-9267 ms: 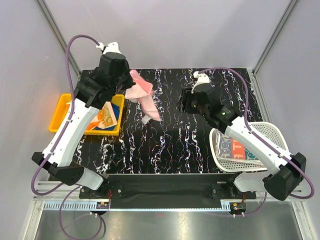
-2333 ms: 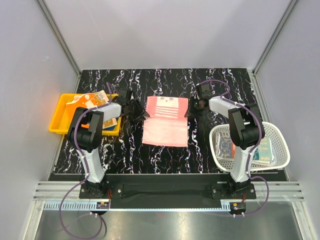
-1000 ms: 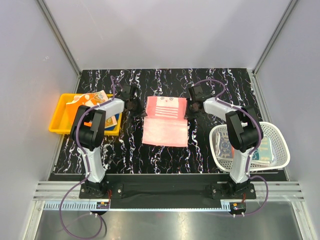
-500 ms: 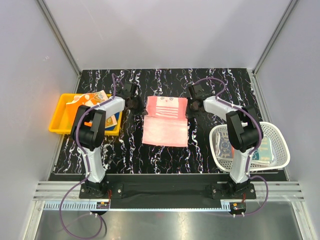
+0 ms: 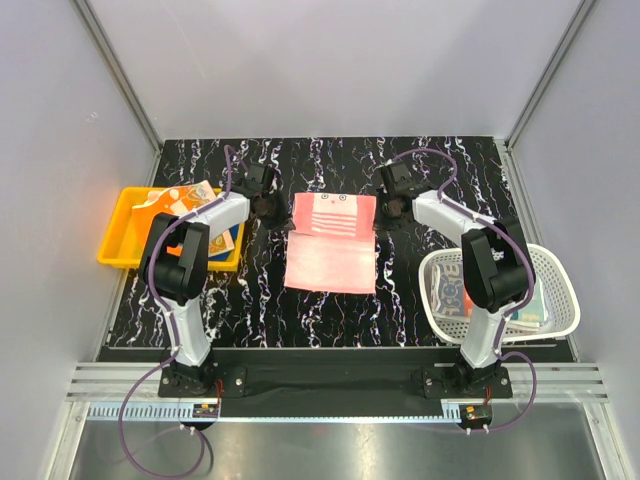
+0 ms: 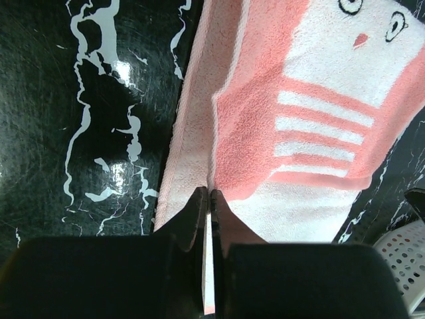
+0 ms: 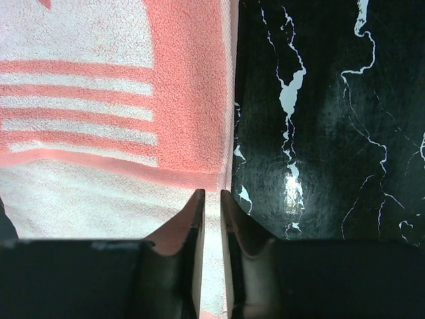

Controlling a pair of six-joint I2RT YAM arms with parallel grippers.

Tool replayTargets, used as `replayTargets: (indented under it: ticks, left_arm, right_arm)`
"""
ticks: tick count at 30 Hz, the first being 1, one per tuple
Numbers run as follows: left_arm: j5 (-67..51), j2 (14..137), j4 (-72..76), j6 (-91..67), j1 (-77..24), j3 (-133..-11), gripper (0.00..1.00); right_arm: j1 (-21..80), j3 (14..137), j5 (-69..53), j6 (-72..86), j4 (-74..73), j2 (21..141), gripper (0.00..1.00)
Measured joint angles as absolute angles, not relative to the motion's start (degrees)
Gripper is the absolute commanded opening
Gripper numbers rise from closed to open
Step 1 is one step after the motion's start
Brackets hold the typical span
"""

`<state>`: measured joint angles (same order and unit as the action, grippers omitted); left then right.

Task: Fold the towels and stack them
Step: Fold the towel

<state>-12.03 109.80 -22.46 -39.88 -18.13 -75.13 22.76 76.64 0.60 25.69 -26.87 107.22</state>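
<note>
Pink terry cloth sits at the centre of the job: the pink towel (image 5: 330, 243) lies flat on the black marbled table (image 5: 330, 315), squared up. A flap with white stripes and a small face covers the towel's far half. The near half is plain pink. In the left wrist view a strip of plain cloth shows beyond the flap's side edge, so the towel looks to be folded over once already.

The left gripper (image 5: 268, 207) is down at the towel's left edge, level with the striped flap. Its fingers are pressed together, tips at the flap's near corner, and I cannot tell whether any cloth is caught between them. The right gripper (image 5: 392, 210) is at the towel's right edge, level with the same flap. Its jaws stand a narrow slit apart over the hem, and it appears to hold nothing.

Left of the pink towel, a yellow tray (image 5: 118, 232) holds an orange printed towel (image 5: 180, 198), with a bit of blue cloth beside it. They look laid in rather than neatly stacked. Right of the pink towel and nearer the arm bases, a white basket (image 5: 560, 290) holds printed towels (image 5: 470, 298) folded flat and laid in neatly.

My reading is that the task is partly done. This towel likely needs another fold, then a move to the white basket. The basket's towels are already folded.
</note>
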Motion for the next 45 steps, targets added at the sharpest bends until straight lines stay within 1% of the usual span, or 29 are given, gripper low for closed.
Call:
replayTargets:
  ticks: [1, 4, 26, 27, 29, 30, 31, 39, 45]
  left_arm:
    - [-11.99, 109.8, -22.44, -39.88, -18.13, -75.16, 0.0]
    - [-11.97, 109.8, -22.68, -39.88, -18.35, -75.16, 0.0]
    - [-11.97, 110.78, -22.57, -39.86, -19.03, -75.16, 0.0]
    - [-11.97, 111.0, -22.59, -39.86, -19.03, -75.16, 0.0]
    - [-11.97, 111.24, -22.57, -39.86, -19.03, -75.16, 0.0]
    - [-11.97, 111.35, -22.59, -39.86, -19.03, -75.16, 0.0]
    - [-11.97, 111.44, -22.57, -39.83, -19.03, -75.16, 0.0]
    - [-11.94, 111.53, -22.63, -39.44, -19.03, -75.2, 0.0]
    - [-11.77, 111.53, -23.11, -39.16, -19.03, -75.75, 0.0]
  right_arm:
    - [22.79, 76.66, 0.62, 25.71, -26.94, 107.28, 0.26]
    - [23.0, 76.69, 0.75, 25.69, -26.87, 107.85, 0.31]
    - [24.29, 77.36, 2.13, 25.76, -26.57, 113.54, 0.34]
    - [24.32, 77.36, 2.15, 25.76, -26.57, 113.67, 0.33]
    - [24.34, 77.38, 2.39, 25.76, -26.57, 113.69, 0.25]
    - [24.36, 77.45, 2.46, 25.82, -26.57, 113.69, 0.24]
    - [24.36, 77.52, 2.55, 25.82, -26.52, 113.69, 0.21]
    - [24.38, 78.06, 3.62, 25.65, -27.07, 113.69, 0.09]
    - [24.38, 79.02, 4.14, 25.19, -27.99, 113.69, 0.04]
